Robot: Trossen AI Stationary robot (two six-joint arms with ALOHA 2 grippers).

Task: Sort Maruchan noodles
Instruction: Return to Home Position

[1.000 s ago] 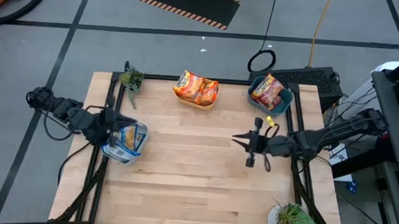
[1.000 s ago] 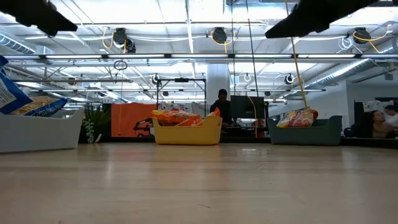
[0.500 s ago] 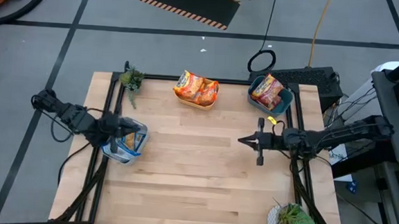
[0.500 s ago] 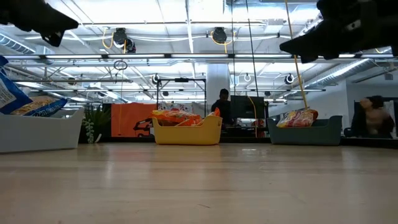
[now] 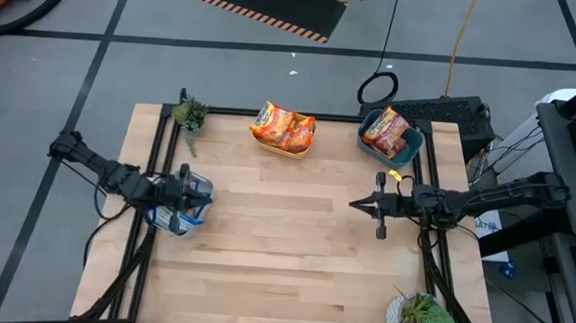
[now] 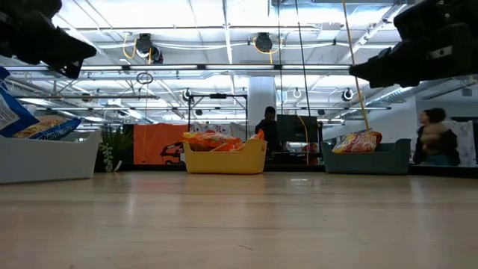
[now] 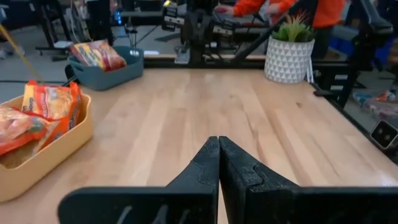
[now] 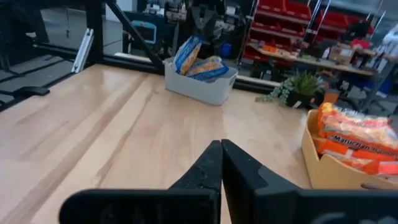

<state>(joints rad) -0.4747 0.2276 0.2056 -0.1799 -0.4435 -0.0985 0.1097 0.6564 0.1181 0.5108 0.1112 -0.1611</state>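
The noodle packets lie in three bins. Orange packets (image 5: 284, 127) fill the yellow bin (image 5: 295, 147) at the far edge. Red-brown ones (image 5: 385, 130) sit in the teal bin (image 5: 410, 142) at the far right. Blue-and-yellow ones (image 8: 198, 59) stand in the grey bin (image 5: 172, 221) at the left edge. My left gripper (image 5: 184, 189) hovers over the grey bin, shut and empty. My right gripper (image 5: 356, 204) is shut too, above the bare table's right side.
A small plant (image 5: 190, 114) stands at the far left corner, and a potted plant in a white pot (image 5: 421, 320) at the near right corner. The wooden tabletop (image 5: 282, 251) is bare in the middle and near side. People show in the room beyond the table.
My right arm has drawn back toward the table's right edge, its gripper closing. My left arm has come down a little, still over the grey bin. No packet has moved.
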